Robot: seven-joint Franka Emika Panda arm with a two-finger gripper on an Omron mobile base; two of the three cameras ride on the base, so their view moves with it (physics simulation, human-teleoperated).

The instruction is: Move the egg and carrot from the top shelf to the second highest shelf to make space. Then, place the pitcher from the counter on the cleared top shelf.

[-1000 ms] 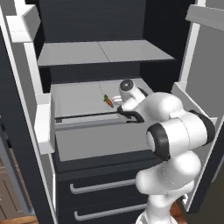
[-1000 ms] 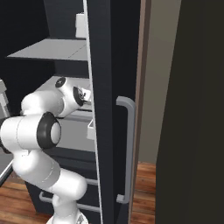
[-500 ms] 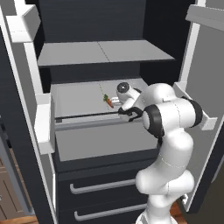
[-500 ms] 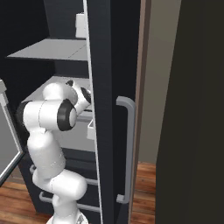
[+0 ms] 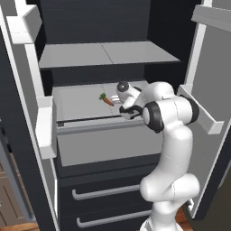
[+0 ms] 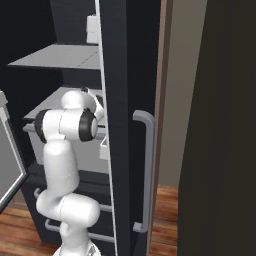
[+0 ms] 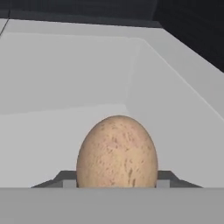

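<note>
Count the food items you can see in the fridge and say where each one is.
2. The carrot lies on the second highest shelf. The egg sits between the gripper's fingertips, over that shelf. Others may be hidden.

Kitchen, probably – open fridge, shelves (image 5: 108, 54), drawers (image 5: 103, 194) – wood floor (image 6: 165, 220).

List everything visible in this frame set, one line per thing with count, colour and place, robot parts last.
egg: 1, speckled tan-brown, between the fingertips in the hand view.
carrot: 1, orange with green tip, lying on the second highest shelf, left of the gripper.
top shelf: 1, mid-grey slab with centre seam.
second highest shelf: 1, lighter grey, pale rail along its front.
drawers: 2, dark with grey handles, below the shelves.
door handle: 1, grey, on the dark door in the right base view.
gripper: 1, dark fingers, over the second highest shelf, closed on the egg.
</note>
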